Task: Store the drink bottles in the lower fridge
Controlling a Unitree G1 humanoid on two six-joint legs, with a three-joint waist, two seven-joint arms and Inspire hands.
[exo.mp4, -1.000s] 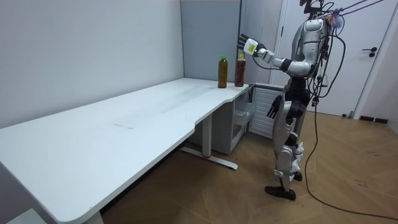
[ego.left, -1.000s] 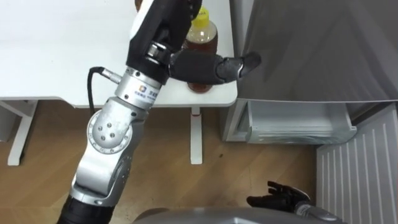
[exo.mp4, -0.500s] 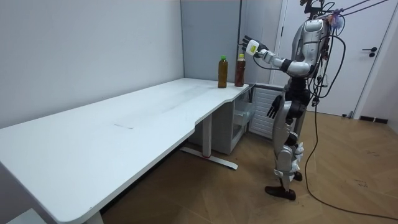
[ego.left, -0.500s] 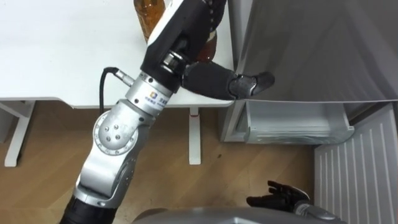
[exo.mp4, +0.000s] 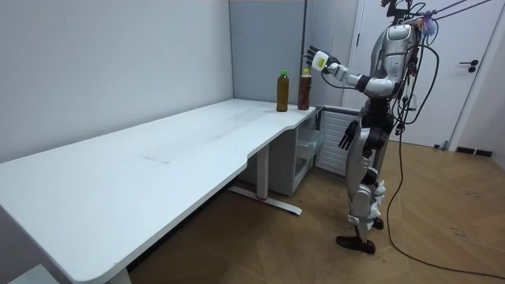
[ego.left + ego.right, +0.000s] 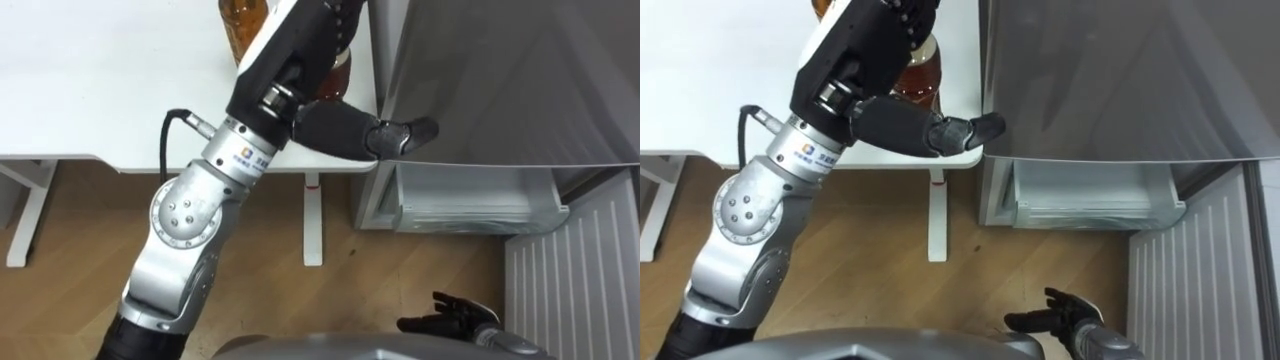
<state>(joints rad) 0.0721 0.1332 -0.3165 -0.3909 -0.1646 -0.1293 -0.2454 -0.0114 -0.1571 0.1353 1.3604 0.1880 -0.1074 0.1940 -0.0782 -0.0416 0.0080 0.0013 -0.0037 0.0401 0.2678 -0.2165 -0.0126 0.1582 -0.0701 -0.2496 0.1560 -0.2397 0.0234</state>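
Note:
Two bottles of amber drink stand at the white table's point(image 6: 100, 100) corner beside the fridge. The green-capped bottle point(image 5: 282, 91) reaches the top edge of the eye views point(image 6: 240, 20). The yellow-capped bottle point(image 5: 304, 88) is mostly hidden behind my left hand point(image 6: 335, 125), with only part of its body point(image 6: 338, 72) visible. That hand is open, held just above and in front of the bottle, thumb pointing toward the fridge. My right hand point(image 6: 445, 318) hangs open low at my side.
The grey fridge point(image 6: 500, 70) stands right of the table. Its lower compartment point(image 6: 480, 195) is open near the floor and shows a clear drawer. The white ribbed door point(image 6: 575, 270) is swung out at the right. I stand on wood floor facing the table corner.
My left hand has reached slightly further over the yellow-capped bottle, now covering its cap. In the last half second almost nothing moved.

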